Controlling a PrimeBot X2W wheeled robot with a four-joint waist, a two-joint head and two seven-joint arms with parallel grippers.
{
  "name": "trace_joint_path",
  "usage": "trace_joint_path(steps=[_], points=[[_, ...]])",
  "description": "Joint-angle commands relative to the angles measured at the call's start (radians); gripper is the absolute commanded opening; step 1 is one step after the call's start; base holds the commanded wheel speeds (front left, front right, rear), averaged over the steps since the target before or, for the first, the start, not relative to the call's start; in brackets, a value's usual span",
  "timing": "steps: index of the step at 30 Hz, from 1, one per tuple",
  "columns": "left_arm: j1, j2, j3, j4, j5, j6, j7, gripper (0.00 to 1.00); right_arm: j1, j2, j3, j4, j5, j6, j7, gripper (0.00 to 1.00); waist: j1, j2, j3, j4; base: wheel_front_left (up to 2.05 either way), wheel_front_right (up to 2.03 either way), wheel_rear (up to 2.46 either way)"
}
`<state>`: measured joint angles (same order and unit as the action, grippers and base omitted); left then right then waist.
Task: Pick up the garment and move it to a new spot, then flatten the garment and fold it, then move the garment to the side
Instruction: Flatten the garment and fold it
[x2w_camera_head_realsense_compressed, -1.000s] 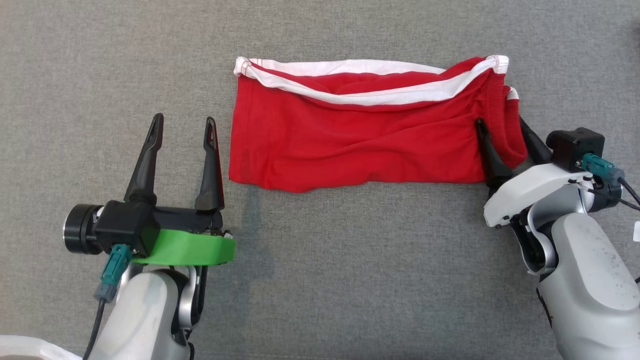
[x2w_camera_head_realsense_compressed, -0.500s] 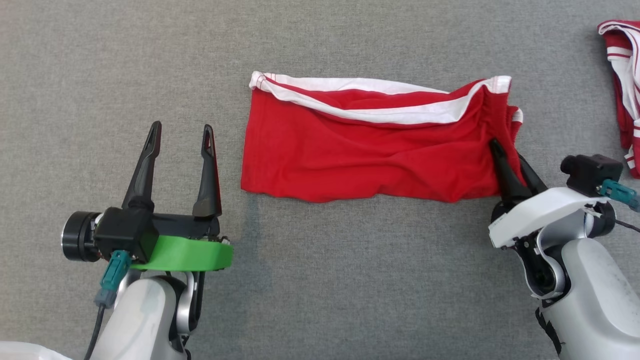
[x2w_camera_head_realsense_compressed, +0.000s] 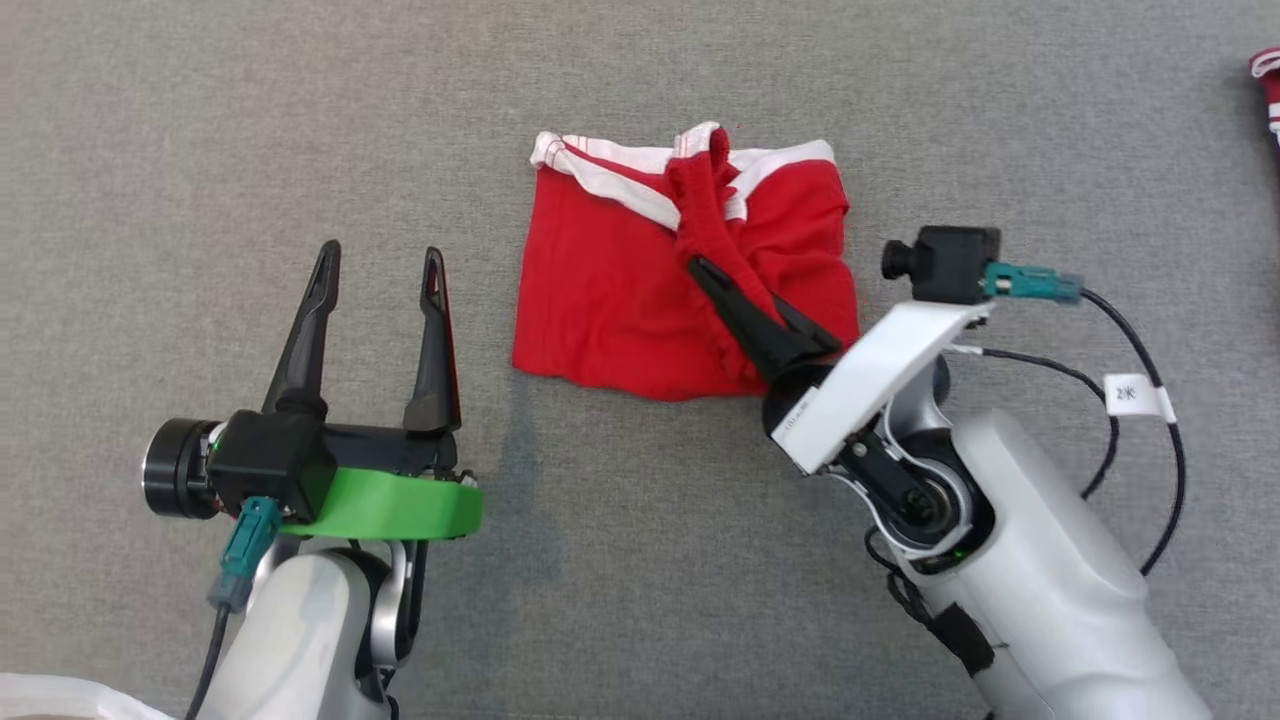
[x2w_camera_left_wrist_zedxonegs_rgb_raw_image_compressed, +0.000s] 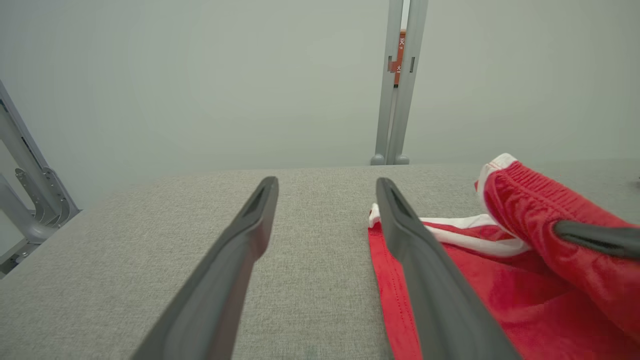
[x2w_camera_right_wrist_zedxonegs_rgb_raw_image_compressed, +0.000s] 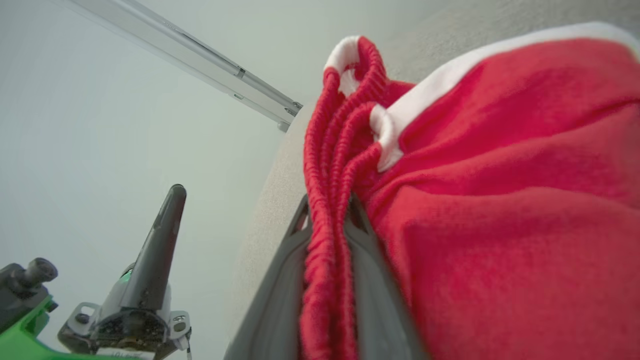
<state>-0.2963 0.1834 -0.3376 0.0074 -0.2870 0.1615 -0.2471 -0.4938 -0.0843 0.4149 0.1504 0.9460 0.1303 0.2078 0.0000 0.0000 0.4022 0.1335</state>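
The garment (x2w_camera_head_realsense_compressed: 600, 300) is a red pair of shorts with white stripes, lying on the grey table in the head view. Its right end is lifted and doubled over toward the left. My right gripper (x2w_camera_head_realsense_compressed: 722, 285) is shut on that bunched elastic end, held above the middle of the cloth. The right wrist view shows the ribbed red band (x2w_camera_right_wrist_zedxonegs_rgb_raw_image_compressed: 325, 165) pinched between my right gripper (x2w_camera_right_wrist_zedxonegs_rgb_raw_image_compressed: 327, 207). My left gripper (x2w_camera_head_realsense_compressed: 382, 250) stands open and holds nothing, just left of the garment's left edge. In the left wrist view the garment (x2w_camera_left_wrist_zedxonegs_rgb_raw_image_compressed: 450, 280) lies right of my left gripper (x2w_camera_left_wrist_zedxonegs_rgb_raw_image_compressed: 325, 182).
Another red-and-white piece of cloth (x2w_camera_head_realsense_compressed: 1268, 85) shows at the far right edge. A black cable with a white tag (x2w_camera_head_realsense_compressed: 1130, 393) loops beside my right arm. A grey upright post (x2w_camera_left_wrist_zedxonegs_rgb_raw_image_compressed: 397, 80) stands behind the table's far edge.
My right gripper shut on the garment's right end and carried it left over the rest, halving its spread. The head view has shifted a little. The left gripper stayed open.
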Motion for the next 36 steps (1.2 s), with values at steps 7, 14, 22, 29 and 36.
trace_joint_path(steps=[7,14,22,29,36], points=[[-0.023,-0.021,-0.013,0.026,0.001,-0.010,-0.010,1.00,-0.158,0.030,0.122,0.203,0.028,0.001,-0.117,0.00,0.0000,0.0000,0.015,0.078,0.00,0.00,0.00],[-0.020,-0.031,-0.010,0.045,0.001,-0.012,-0.016,1.00,-0.247,0.033,0.265,0.359,-0.018,0.001,-0.259,1.00,0.0000,0.0000,0.014,0.098,0.00,0.00,0.00],[-0.005,-0.023,-0.001,0.047,0.014,-0.003,-0.018,1.00,-0.311,-0.017,0.398,0.381,-0.182,0.001,-0.461,1.00,0.0000,0.0000,-0.003,0.062,0.00,0.00,0.00],[0.017,0.002,0.021,0.043,0.016,0.014,-0.018,1.00,-0.194,-0.096,0.178,0.208,-0.346,0.000,-0.472,1.00,0.0000,0.0000,-0.032,0.002,0.00,0.00,0.00],[0.056,0.036,0.058,0.035,-0.002,0.036,-0.011,1.00,0.020,-0.147,-0.073,0.031,-0.468,0.000,-0.473,1.00,0.0000,0.0000,-0.073,-0.070,0.00,0.00,0.00]])
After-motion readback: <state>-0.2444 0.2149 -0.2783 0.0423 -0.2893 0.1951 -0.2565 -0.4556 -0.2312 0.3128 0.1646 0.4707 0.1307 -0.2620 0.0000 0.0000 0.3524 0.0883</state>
